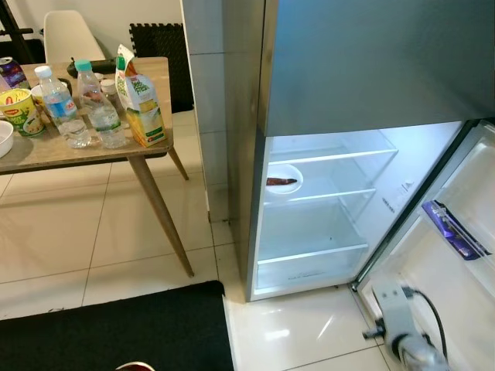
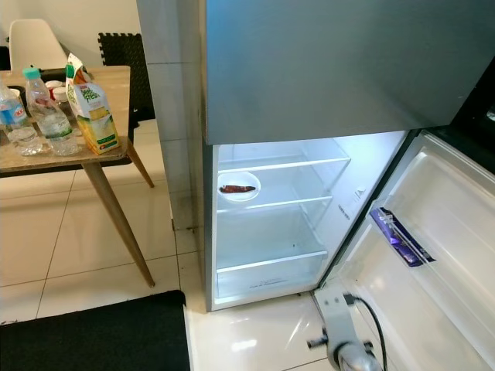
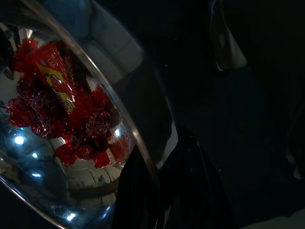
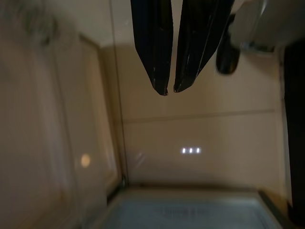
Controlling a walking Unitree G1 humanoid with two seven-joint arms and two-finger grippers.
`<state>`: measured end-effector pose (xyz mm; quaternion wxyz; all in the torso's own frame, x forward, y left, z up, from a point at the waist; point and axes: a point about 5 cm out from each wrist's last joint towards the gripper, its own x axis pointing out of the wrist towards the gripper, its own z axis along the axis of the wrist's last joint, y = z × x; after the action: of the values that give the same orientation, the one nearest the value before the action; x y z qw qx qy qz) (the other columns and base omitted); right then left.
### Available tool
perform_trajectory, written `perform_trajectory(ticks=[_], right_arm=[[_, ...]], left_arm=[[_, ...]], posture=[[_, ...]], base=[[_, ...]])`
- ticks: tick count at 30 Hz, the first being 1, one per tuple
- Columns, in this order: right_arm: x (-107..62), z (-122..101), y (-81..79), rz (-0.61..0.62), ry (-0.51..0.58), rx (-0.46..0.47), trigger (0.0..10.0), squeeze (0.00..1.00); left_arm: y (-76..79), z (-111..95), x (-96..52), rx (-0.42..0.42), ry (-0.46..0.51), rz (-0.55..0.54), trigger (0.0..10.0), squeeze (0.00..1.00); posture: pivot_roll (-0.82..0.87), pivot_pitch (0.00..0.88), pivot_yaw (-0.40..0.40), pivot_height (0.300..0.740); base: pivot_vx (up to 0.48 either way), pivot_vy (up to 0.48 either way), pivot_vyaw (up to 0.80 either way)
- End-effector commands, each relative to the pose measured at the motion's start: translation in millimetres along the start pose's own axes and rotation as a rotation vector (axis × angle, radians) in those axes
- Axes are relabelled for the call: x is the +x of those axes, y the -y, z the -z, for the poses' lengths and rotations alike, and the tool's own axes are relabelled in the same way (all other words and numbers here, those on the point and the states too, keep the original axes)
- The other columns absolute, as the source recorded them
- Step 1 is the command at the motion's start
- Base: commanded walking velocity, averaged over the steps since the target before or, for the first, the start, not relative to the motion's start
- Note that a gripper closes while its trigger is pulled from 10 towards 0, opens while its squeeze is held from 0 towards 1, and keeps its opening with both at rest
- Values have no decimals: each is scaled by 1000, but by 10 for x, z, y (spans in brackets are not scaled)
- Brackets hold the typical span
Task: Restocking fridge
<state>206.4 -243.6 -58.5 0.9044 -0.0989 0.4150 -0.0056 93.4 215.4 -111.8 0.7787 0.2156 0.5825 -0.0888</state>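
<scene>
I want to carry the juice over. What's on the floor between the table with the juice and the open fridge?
A black mat on the tiled floor between the wooden table and the fridge, plus a grey wall edge, in the left eye view.

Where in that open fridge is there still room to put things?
Bare: the top shelf, the bottom shelf, and the middle shelf right of the white bowl. The wooden table is crowded with bottles and a juice carton.

Fridge (image 1: 325, 209) door (image 1: 456, 255) swung wide, front access open. Middle shelf (image 1: 321, 195) blocked at left by a plate (image 1: 282, 180); lower shelf (image 1: 313, 251) bare. Worktop (image 1: 85, 147) leg stands near fridge's left side.
</scene>
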Motion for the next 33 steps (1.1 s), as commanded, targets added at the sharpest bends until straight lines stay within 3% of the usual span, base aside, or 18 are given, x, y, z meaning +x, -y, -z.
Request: perform_trajectory(ticks=[1,3,6,18,19,22,23,28,33], right_arm=[[-44,206,24,27,-80,47,10000,0],[-152,555,33,40,-186,44,10000,0],[-207,697,3,22,-208,89,10000,0],[-179,670,-141,-15,-209,55,10000,0],[-174,658,-139,-11,-207,14,10000,0],[-171,640,-125,-3,-193,-25,10000,0],[-174,646,-114,4,-198,-53,10000,0],[-167,634,-145,-23,-195,-34,10000,0],[-162,635,-202,-27,-194,-46,10000,0]], left_arm=[[-5,3,-1,-23,7,-1,10000,0],[-53,10,-4,-52,10,-8,10000,0],[-88,20,-7,-51,10,-12,10000,0],[-60,-24,-3,-33,27,18,10000,0],[-36,-38,-1,-32,33,25,10000,0],[33,-26,-1,-24,31,43,10000,0],[72,-4,-3,-20,24,54,10000,0],[144,49,-10,-20,12,72,10000,0],[86,113,-18,-14,-5,65,10000,0]], posture=[[-57,24,-41,740],[-49,27,-32,740],[-51,37,-23,740],[-41,96,-6,740],[0,0,0,740],[0,0,0,740],[-60,133,-17,740],[-54,141,-24,740],[-38,131,-22,740]], base=[[0,0,0],[0,0,0],[0,0,0],[0,0,0],[0,0,0],[0,0,0],[0,0,0],[0,0,0],[0,0,0]])
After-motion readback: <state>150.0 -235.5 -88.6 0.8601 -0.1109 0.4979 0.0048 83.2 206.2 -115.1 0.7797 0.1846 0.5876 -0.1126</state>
